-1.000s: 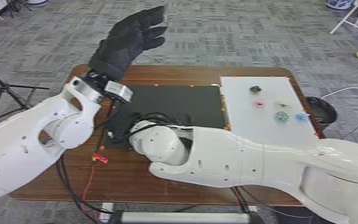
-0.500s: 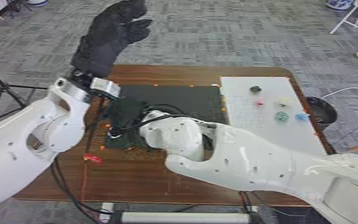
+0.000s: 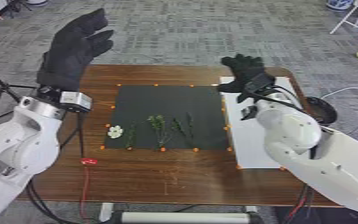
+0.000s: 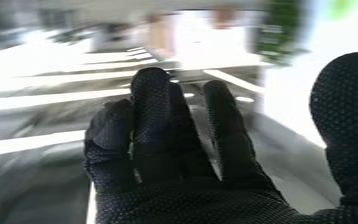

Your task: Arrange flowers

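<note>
On the table point(image 3: 175, 175) lies the mat point(image 3: 171, 97), left hand point(image 3: 67, 57) and right hand point(image 3: 248, 75) open-fingered and off it, bearing stems point(image 3: 159, 122), probably light and bendy, best pinched low, and a likely fragile flower point(image 3: 115, 132), petals best untouched.

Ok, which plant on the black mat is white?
The white flower, farthest left, by the left edge of the mat. The other plants there, to its right, are green sprigs.
</note>
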Action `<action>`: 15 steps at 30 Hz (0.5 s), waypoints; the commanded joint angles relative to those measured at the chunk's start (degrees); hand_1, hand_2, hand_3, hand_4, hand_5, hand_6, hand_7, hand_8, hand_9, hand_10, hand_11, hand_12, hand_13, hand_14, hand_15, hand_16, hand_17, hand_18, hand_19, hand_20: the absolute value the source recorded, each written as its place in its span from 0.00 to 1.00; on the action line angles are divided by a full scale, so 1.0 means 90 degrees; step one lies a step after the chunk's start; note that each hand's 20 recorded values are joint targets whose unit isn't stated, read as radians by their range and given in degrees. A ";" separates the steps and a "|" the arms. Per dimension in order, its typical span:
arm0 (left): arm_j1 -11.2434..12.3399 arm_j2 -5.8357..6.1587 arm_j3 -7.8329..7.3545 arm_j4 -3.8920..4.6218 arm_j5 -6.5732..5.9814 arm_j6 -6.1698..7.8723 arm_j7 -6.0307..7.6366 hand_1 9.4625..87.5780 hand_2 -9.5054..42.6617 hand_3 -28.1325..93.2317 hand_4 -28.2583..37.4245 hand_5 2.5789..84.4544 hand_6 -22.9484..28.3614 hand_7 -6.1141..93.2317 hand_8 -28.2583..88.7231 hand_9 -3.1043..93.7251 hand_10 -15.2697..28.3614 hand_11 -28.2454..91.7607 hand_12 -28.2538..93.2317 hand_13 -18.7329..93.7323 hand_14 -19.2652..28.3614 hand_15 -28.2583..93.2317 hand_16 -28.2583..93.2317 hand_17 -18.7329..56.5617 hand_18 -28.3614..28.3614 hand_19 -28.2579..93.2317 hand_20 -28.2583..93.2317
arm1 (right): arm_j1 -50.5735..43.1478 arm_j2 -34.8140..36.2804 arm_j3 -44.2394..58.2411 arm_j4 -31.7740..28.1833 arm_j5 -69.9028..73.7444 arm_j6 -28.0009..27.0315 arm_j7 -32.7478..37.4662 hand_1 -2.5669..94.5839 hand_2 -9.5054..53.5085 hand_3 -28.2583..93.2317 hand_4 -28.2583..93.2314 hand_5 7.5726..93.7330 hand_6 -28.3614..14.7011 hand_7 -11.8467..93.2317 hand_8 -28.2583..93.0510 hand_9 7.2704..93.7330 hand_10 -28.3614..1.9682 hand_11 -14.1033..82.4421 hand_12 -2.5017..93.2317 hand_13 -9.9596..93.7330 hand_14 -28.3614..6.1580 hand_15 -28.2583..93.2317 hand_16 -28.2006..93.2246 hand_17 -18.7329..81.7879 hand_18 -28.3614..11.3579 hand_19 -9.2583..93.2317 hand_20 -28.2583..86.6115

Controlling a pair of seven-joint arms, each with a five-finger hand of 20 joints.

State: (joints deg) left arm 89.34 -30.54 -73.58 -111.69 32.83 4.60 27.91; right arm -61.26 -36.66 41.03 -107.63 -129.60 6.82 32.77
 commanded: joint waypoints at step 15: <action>0.0751 -0.0254 -0.0082 0.0095 -0.0004 0.0099 -0.0304 0.25 0.05 0.78 0.09 0.31 0.51 0.25 0.17 0.23 0.61 0.41 0.39 0.31 0.72 0.43 0.26 0.15 0.81 0.55 0.31 | -0.2752 0.1299 0.1878 0.0328 0.0089 -0.0354 0.0197 0.42 0.00 0.77 0.00 0.41 0.62 0.35 0.12 0.44 0.61 0.38 0.23 0.41 0.42 0.87 0.42 0.38 0.20 0.86 0.71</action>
State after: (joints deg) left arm 94.35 -32.30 -73.27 -110.65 32.83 4.77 25.55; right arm -88.28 -24.23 60.58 -102.85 -129.13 4.98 37.56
